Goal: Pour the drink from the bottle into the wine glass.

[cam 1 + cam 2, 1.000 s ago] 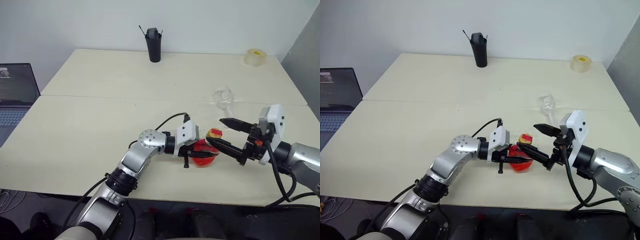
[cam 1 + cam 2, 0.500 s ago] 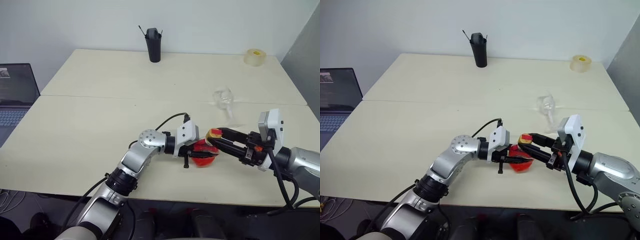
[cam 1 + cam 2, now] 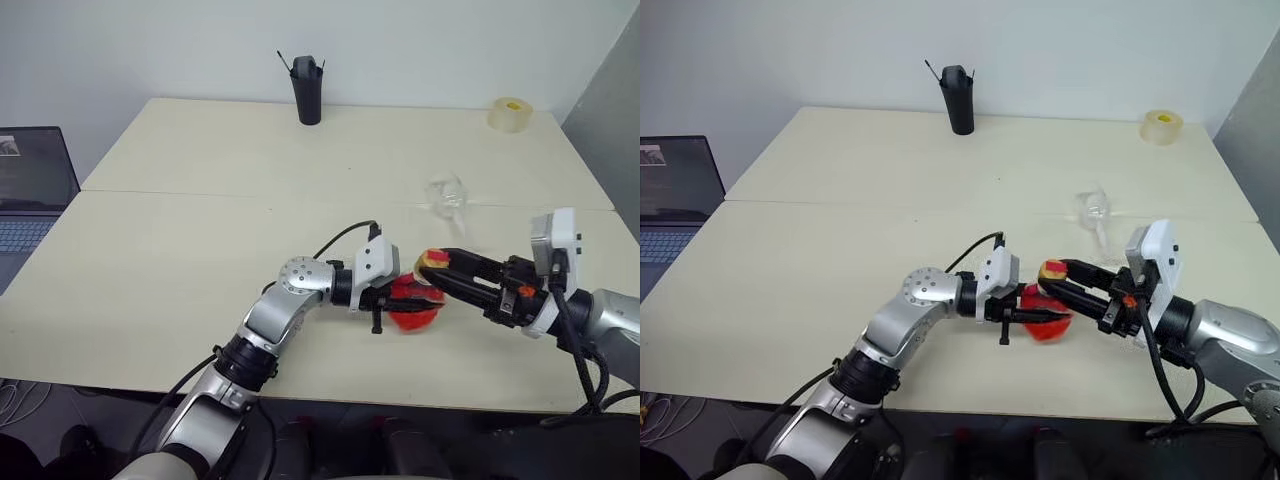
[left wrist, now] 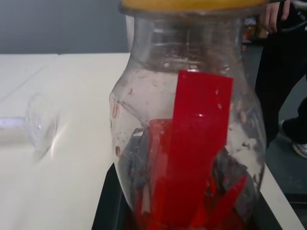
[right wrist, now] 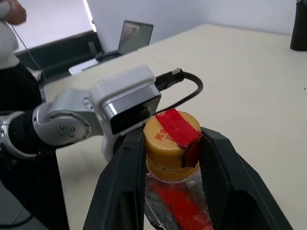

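While the cream tabletop [image 3: 180,250] is carrying everything, I am watching both arms meeting at the bottle [image 3: 412,305] near its front edge. The bottle is standing upright, the left pincer [image 3: 395,305] clamping its rounded body from the left. The right pincer [image 3: 437,272] is reaching in level from the right, its fingers closing on the cap [image 5: 171,136]. The wine glass [image 3: 447,205] is lying just beyond, nearer the right arm.
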You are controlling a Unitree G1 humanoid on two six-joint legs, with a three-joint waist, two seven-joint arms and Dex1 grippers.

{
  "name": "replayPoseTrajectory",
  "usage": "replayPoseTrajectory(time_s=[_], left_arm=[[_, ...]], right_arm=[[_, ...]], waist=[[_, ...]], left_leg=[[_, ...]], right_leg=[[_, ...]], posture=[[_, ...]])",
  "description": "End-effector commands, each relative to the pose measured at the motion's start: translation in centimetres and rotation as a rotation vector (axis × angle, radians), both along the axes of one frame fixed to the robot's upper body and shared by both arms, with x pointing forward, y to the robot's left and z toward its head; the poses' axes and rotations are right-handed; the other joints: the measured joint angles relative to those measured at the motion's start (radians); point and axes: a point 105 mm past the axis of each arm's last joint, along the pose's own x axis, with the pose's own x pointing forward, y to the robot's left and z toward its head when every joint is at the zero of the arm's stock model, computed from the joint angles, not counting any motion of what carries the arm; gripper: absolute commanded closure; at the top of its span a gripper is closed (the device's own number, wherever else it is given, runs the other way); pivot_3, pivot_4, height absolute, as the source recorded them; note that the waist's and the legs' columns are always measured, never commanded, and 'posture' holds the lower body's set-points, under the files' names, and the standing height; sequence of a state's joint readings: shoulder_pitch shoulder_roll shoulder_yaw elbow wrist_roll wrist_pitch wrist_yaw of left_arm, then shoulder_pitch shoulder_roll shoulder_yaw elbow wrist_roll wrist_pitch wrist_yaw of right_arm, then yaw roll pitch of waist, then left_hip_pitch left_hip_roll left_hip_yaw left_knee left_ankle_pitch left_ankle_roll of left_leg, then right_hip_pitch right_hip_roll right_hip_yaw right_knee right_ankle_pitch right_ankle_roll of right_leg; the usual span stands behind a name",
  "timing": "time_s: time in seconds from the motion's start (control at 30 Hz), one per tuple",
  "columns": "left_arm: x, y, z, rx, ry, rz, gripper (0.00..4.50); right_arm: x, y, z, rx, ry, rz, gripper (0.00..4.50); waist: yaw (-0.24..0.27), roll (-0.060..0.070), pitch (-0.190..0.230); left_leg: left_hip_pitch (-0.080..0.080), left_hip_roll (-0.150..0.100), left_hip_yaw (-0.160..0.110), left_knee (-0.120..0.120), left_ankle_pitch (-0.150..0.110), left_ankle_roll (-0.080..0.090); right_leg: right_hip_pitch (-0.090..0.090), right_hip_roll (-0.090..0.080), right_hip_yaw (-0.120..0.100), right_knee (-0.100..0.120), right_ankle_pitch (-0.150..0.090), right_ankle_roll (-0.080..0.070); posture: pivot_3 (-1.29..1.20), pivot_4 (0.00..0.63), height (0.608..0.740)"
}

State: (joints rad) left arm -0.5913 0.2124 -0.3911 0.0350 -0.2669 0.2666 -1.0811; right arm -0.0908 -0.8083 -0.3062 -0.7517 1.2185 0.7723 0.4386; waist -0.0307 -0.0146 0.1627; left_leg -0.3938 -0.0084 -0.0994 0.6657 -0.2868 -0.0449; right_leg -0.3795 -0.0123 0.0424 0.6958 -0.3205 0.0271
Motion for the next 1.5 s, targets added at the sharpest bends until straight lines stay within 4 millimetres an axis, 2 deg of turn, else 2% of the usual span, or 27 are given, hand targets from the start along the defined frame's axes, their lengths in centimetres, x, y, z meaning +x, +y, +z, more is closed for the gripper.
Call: replayPoseTrajectory(time_s=[0.03,0.17,0.3,0.37,0.43,0.5,0.57,0.63,0.73,0.8,0.93,1.0,1.07,1.3,1.4,1.5], left_arm=[[-0.1,0.0,-0.3,0.019,-0.014,-0.003,3.63],[-0.1,0.0,-0.4,0.023,-0.014,-0.004,3.63],[-0.1,0.0,-0.4,0.026,-0.015,-0.004,3.63],[-0.1,0.1,-0.4,0.028,-0.017,-0.003,3.63],[0.0,0.1,-0.4,0.029,-0.017,0.000,3.63],[0.0,0.2,-0.4,0.030,-0.019,0.004,3.63],[0.0,0.2,-0.4,0.030,-0.020,0.007,3.63],[0.0,0.3,-0.4,0.030,-0.021,0.009,3.63],[0.0,0.4,-0.4,0.030,-0.022,0.011,3.63],[0.0,0.3,-0.4,0.030,-0.023,0.011,3.63],[0.0,0.3,-0.4,0.031,-0.026,0.009,3.63],[0.0,0.3,-0.3,0.032,-0.029,0.009,3.63],[0.1,0.3,-0.3,0.033,-0.031,0.011,3.63],[0.1,0.3,-0.2,0.034,-0.034,0.010,3.63],[0.2,0.3,-0.2,0.029,-0.034,0.014,3.63],[0.5,0.3,0.0,0.015,-0.030,0.032,3.63]], right_arm=[[-1.5,0.3,4.7,0.189,-0.148,0.066,3.29],[-1.6,0.1,5.6,0.282,-0.136,0.063,3.33],[-0.2,-1.3,4.0,0.246,-0.087,-0.069,3.33],[1.6,-3.7,3.1,0.226,-0.083,-0.236,3.33],[3.7,-7.4,2.4,0.210,-0.094,-0.470,3.33],[4.6,-10.8,1.4,0.212,-0.077,-0.654,3.33],[5.0,-13.9,-0.3,0.175,-0.054,-0.830,3.33],[4.9,-15.9,-2.1,0.127,-0.030,-0.948,3.33],[4.4,-20.8,-7.8,-0.002,0.130,-1.268,3.33],[3.5,-22.7,-11.2,-0.095,0.241,-1.396,3.33],[2.5,-23.8,-15.2,-0.122,0.363,-1.502,3.33],[2.7,-23.2,-16.3,-0.126,0.380,-1.480,3.34],[3.2,-22.5,-16.0,-0.099,0.359,-1.456,3.34],[4.3,-21.4,-13.6,-0.082,0.265,-1.396,1.02],[4.6,-21.2,-10.9,-0.076,0.170,-1.380,0.03],[4.9,-20.5,-8.0,-0.091,0.071,-1.346,0.00]], waist=[[-0.003,0.000,0.000],[0.002,-0.001,0.000],[0.002,-0.001,0.000],[0.002,-0.001,0.000],[0.002,-0.001,0.000],[0.002,0.000,0.000],[0.003,0.000,0.000],[0.003,0.000,0.000],[0.001,0.001,0.000],[0.001,0.002,-0.001],[-0.005,0.006,-0.003],[-0.003,0.006,-0.004],[-0.003,0.006,-0.003],[-0.004,0.006,-0.003],[-0.004,0.006,-0.003],[-0.004,0.006,-0.003]], left_leg=[[0.001,0.000,0.001,0.000,0.000,0.000],[0.000,0.000,-0.001,0.000,0.000,0.000],[0.000,-0.001,0.000,0.000,0.000,0.000],[0.000,-0.001,0.000,0.000,0.000,0.000],[0.000,-0.001,0.000,0.000,0.000,0.000],[0.001,-0.001,0.001,0.000,0.000,0.000],[0.001,-0.001,0.001,-0.001,0.000,0.000],[0.000,0.000,0.002,-0.001,0.000,0.000],[0.001,0.000,0.002,-0.002,0.000,0.000],[0.002,-0.001,0.003,-0.002,0.000,0.000],[0.003,0.000,0.005,-0.003,0.000,0.000],[0.005,0.000,0.006,-0.003,0.000,0.000],[0.009,0.000,0.006,-0.003,0.000,0.000],[0.011,0.001,0.006,-0.004,0.000,0.000],[0.011,0.000,0.006,-0.004,0.000,0.000],[0.011,0.000,0.005,-0.004,0.000,0.000]], right_leg=[[0.000,0.000,0.001,0.000,0.000,0.000],[0.001,0.000,-0.001,-0.001,0.000,0.000],[0.001,-0.001,0.000,-0.001,0.000,0.000],[0.001,-0.001,0.000,-0.001,0.000,0.000],[0.001,-0.001,0.000,-0.001,0.000,0.000],[0.001,0.000,0.000,0.000,0.000,0.000],[0.000,0.000,0.000,0.000,0.000,0.000],[0.000,0.000,0.001,-0.001,0.000,0.000],[0.000,0.000,0.001,0.000,0.000,0.000],[0.000,0.000,0.002,0.001,0.000,0.000],[0.000,0.000,0.005,0.001,0.000,0.000],[0.001,0.001,0.005,0.001,0.000,0.000],[0.006,0.001,0.004,0.000,0.000,0.000],[0.007,0.001,0.005,0.000,0.000,0.000],[0.006,0.001,0.005,0.000,0.000,0.000],[0.006,0.001,0.005,0.000,0.000,0.000]], posture=[[0.00,0.150,0.740],[0.00,0.150,0.740],[0.00,0.150,0.740],[0.00,0.150,0.740],[0.00,0.150,0.740],[0.00,0.150,0.740],[0.00,0.150,0.740],[0.00,0.150,0.740],[0.00,0.150,0.740],[0.00,0.150,0.740],[0.00,0.150,0.740],[0.00,0.150,0.740],[0.00,0.150,0.740],[0.00,0.150,0.740],[0.00,0.150,0.740],[0.00,0.150,0.740]])
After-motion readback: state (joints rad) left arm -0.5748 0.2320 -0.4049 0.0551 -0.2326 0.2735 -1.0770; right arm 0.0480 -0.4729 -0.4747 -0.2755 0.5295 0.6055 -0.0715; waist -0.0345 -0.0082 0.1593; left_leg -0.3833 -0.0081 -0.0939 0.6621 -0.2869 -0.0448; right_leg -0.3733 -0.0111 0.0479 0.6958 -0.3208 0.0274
